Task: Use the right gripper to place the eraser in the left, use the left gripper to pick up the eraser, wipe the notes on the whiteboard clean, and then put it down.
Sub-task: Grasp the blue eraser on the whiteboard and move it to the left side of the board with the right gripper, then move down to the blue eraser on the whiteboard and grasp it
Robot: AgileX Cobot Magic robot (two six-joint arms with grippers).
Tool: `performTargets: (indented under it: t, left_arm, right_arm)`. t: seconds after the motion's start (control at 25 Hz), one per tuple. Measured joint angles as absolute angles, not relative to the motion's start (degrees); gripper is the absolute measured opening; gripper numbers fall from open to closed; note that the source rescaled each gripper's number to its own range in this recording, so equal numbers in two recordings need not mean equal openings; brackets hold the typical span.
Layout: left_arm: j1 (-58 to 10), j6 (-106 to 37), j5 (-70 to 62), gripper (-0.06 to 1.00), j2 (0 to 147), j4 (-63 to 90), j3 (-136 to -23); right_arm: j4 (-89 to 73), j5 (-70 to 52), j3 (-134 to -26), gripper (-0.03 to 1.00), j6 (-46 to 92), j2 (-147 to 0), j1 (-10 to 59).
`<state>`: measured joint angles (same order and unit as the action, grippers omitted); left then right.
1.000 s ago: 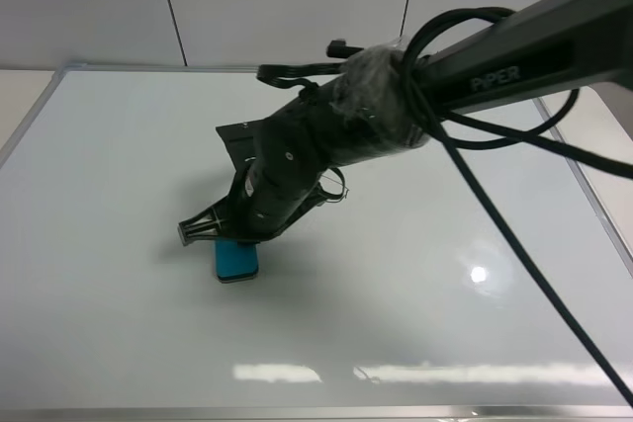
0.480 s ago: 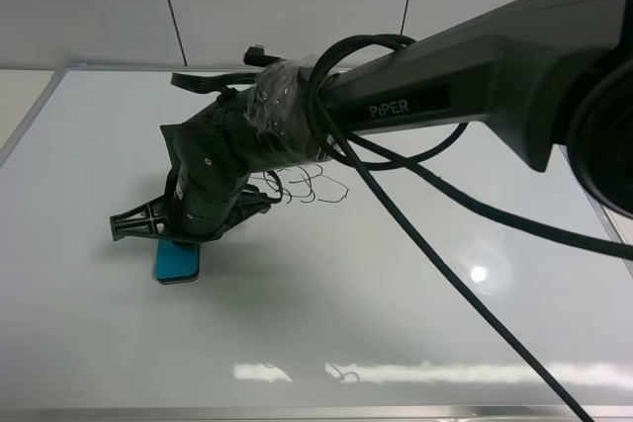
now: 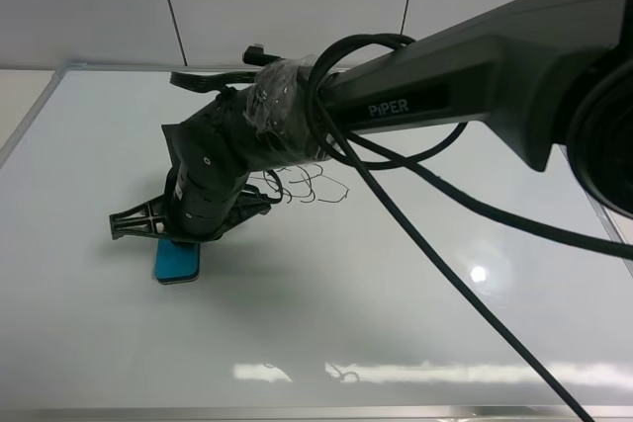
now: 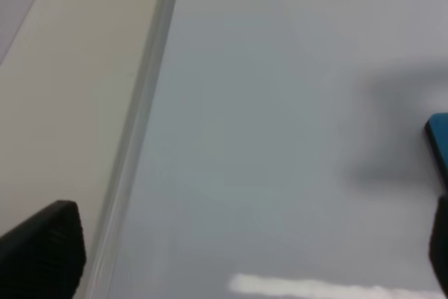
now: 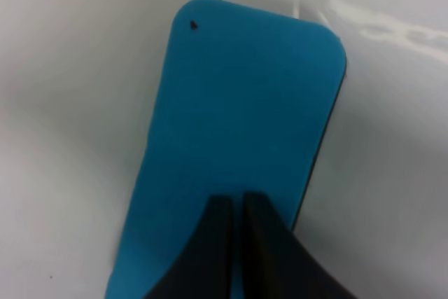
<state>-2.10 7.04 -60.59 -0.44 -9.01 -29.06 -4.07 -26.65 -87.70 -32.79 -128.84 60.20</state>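
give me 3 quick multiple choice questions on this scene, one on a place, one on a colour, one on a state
1. Where is the eraser in the high view?
A. on the left part of the whiteboard
B. at the board's right edge
C. off the board

2. What colour is the eraser's top?
A. red
B. blue
C. yellow

3. How do the right gripper's fingers stand?
A. spread wide
B. clamped on a marker
C. closed together above the eraser

Answers: 1 A, it lies left of the scribbled notes; 2 B, the right wrist view shows a blue face; 3 C, that view shows only a thin slit between them.
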Motion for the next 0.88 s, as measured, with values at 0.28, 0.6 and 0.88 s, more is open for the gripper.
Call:
performTargets:
  t: [0.28, 0.6, 0.88]
  left_arm:
    - [-2.1, 7.0, -60.6, 1.00, -0.4, -9.0, -29.1]
    - [-2.1, 7.0, -60.6, 1.00, -0.4, -9.0, -29.1]
    - [-2.1, 7.0, -60.6, 1.00, -0.4, -9.0, -29.1]
  right_arm:
    - [-4.2, -28.4, -87.2, 0.51, -33.1, -126.6, 60.7]
    - [-0.5, -32.6, -86.5, 0.99, -33.1, -123.6, 60.9]
    - [0.3, -32.2, -86.5, 1.00, -33.1, -122.2, 60.9]
